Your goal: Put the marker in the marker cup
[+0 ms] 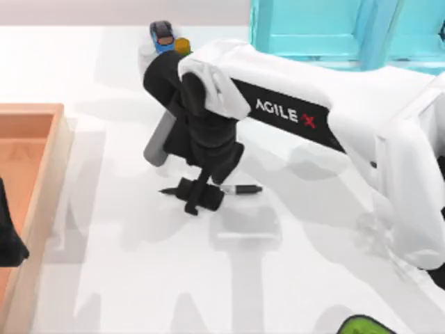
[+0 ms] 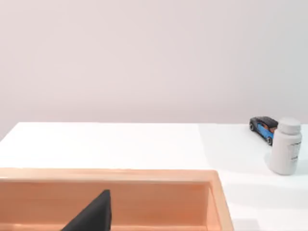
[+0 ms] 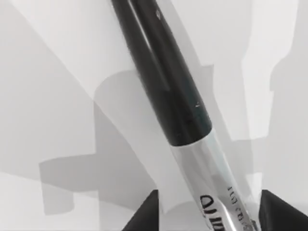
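The marker [image 1: 243, 188] is slim and black and lies flat across the middle of the table, with its pointed end [image 1: 165, 191] toward the left. My right gripper [image 1: 201, 195] is down over its middle, open. In the right wrist view the marker [image 3: 168, 86] runs between the two fingertips [image 3: 142, 216] with a gap on each side. A grey cylinder, part of my right arm's wrist, sits just behind and to the left of the gripper. My left gripper [image 1: 8, 240] is parked over the wooden box at the left edge.
A wooden box [image 1: 43, 111] lines the left side. A blue toy car [image 1: 162, 35], a white bottle [image 2: 286, 151] and an orange object [image 1: 183, 46] sit at the back. A teal cabinet [image 1: 348, 28] stands at the back right, and a green object [image 1: 365, 325] at the front edge.
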